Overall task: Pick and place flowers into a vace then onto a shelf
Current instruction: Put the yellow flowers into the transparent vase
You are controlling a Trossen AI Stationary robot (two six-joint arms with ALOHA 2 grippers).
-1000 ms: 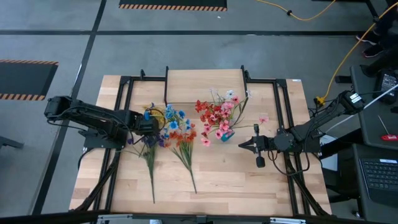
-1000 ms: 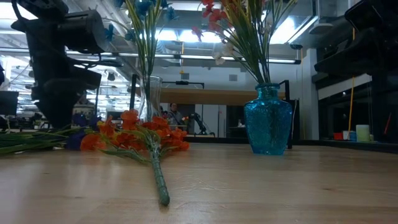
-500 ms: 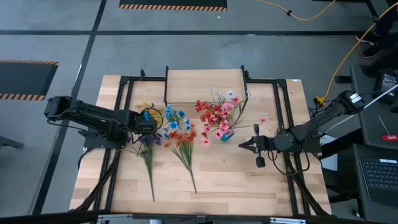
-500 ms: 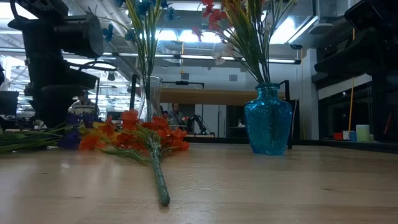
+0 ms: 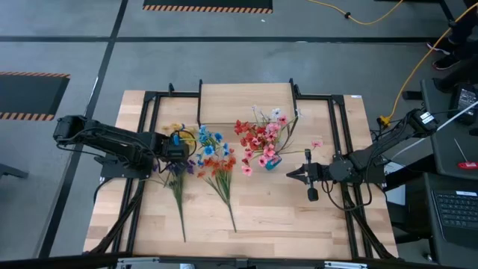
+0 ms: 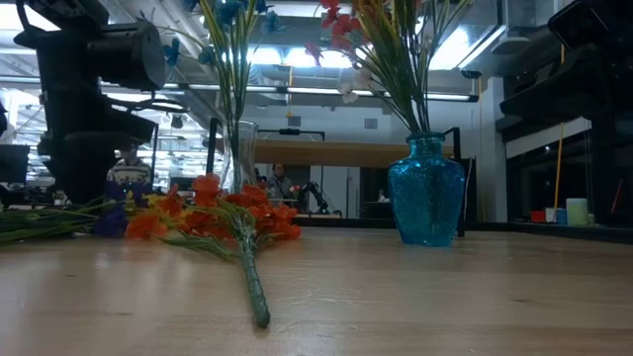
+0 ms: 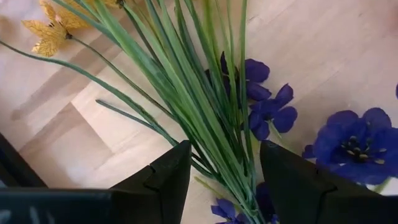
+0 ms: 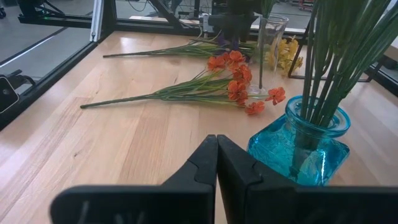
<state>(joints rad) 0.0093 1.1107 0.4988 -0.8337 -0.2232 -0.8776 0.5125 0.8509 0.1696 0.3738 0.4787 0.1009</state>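
Observation:
A spray of purple flowers (image 5: pixel 178 188) lies flat on the table at the left, with an orange spray (image 5: pixel 219 170) lying beside it. My left gripper (image 7: pixel 225 180) points down over the purple spray, open. Its fingers stand on either side of the green stems just below the blossoms (image 7: pixel 267 115). Blue flowers stand in a clear glass vase (image 6: pixel 240 153), and red and pink flowers stand in a blue vase (image 6: pixel 425 188). My right gripper (image 5: pixel 291 173) is shut and level, just right of the blue vase (image 8: pixel 305 149). The shelf (image 5: pixel 246 103) stands at the far middle. My left gripper comes from above with one finger (image 7: pixel 165 180) on each side of the purple spray's bundled stems (image 7: pixel 208 143), lying across them. I cannot tell whether either finger touches the stems. The spray lies on the table.
Yellow blossoms (image 7: pixel 50 31) lie on the table by the purple spray's head. A black metal frame (image 5: pixel 146 112) runs along the table's left, right and far sides. Bare wood (image 5: pixel 291 217) spreads toward the near edge.
The purple spray's flower head has slid a little toward the table's left edge under my left gripper. The orange spray and both vases have stayed where they were.

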